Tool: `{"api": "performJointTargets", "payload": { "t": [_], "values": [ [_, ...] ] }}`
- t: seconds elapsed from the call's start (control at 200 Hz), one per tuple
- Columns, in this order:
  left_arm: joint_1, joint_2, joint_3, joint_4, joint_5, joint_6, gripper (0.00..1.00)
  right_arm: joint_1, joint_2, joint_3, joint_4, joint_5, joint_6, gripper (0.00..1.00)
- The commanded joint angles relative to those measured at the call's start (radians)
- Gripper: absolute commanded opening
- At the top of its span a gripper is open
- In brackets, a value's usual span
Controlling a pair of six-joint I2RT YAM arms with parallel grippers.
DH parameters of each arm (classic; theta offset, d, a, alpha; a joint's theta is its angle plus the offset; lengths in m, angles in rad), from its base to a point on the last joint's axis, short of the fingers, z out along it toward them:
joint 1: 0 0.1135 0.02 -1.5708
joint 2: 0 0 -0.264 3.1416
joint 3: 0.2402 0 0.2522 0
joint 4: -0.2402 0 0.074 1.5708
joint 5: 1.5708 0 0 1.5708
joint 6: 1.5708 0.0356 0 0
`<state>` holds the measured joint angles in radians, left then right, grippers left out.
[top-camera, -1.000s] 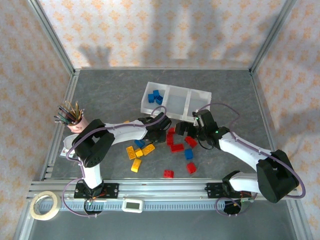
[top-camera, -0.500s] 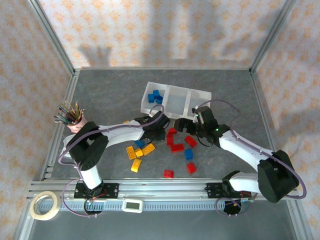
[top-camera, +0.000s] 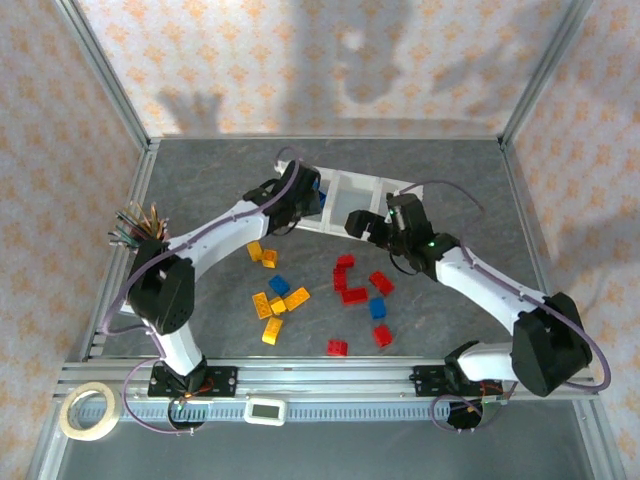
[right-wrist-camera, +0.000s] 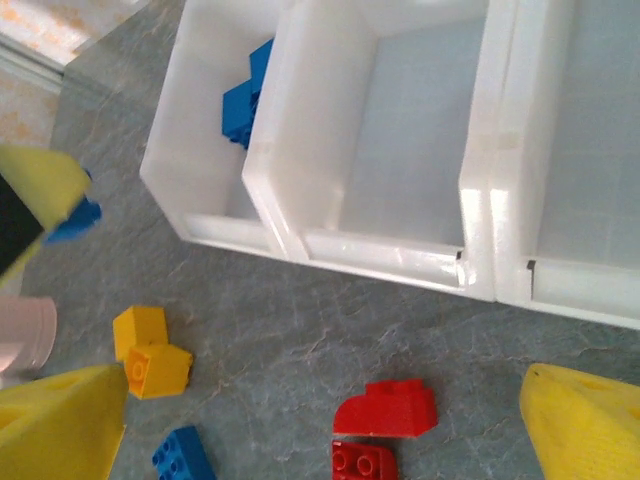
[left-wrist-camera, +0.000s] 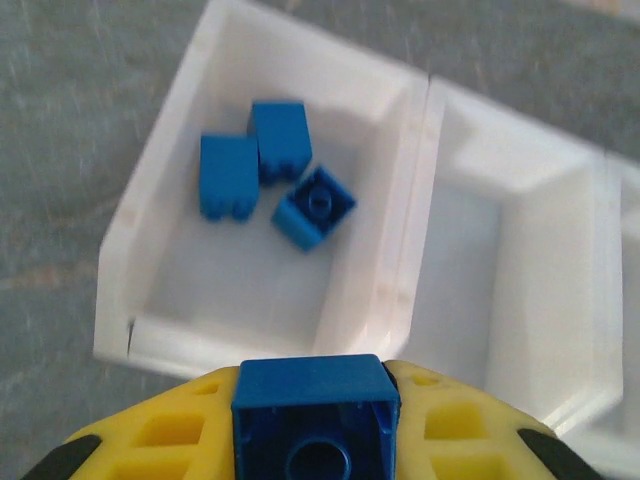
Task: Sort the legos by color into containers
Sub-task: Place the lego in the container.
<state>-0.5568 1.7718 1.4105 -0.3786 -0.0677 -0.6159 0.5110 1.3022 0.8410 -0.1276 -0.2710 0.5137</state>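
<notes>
We see the left gripper (top-camera: 290, 192) in the upper middle of the overhead frame, at the left end of the white tray (top-camera: 352, 205). In its wrist view, its yellow fingers (left-wrist-camera: 160, 435) are clamped on a blue brick (left-wrist-camera: 314, 420) at the bottom centre, with the hollow underside toward the camera. Beyond it lies the tray's left compartment (left-wrist-camera: 180, 290), where three blue bricks (left-wrist-camera: 228, 175) sit close together near the far wall, one turned at an angle.

The right gripper (top-camera: 364, 227) hangs just in front of the tray's near wall, right of centre. In its wrist view, its fingers (right-wrist-camera: 65, 430) stand wide apart in the bottom corners, released. Between them, on the grey table (top-camera: 200, 180), lie two red bricks (right-wrist-camera: 385, 408).

The other loose legos (top-camera: 345, 285), red, blue and yellow-orange, are scattered across the middle of the overhead frame. A pink pencil cup (top-camera: 152, 248) stands at the left.
</notes>
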Motion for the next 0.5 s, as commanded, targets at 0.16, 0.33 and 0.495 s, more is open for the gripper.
{"api": "performJointTargets", "payload": {
  "t": [0.16, 0.33, 0.495],
  "values": [
    [0.046, 0.239, 0.230, -0.061, -0.094, 0.073, 0.29, -0.009, 0.022, 0.049, -0.004, 0.081, 0.007, 1.00],
    [0.062, 0.307, 0.298, -0.090, -0.090, 0.082, 0.42, -0.009, 0.027, 0.061, -0.007, 0.070, -0.005, 1.00],
    [0.070, 0.266, 0.281, -0.066, -0.059, 0.081, 0.51, -0.009, 0.025, 0.083, -0.005, 0.039, -0.040, 1.00]
  ]
}}
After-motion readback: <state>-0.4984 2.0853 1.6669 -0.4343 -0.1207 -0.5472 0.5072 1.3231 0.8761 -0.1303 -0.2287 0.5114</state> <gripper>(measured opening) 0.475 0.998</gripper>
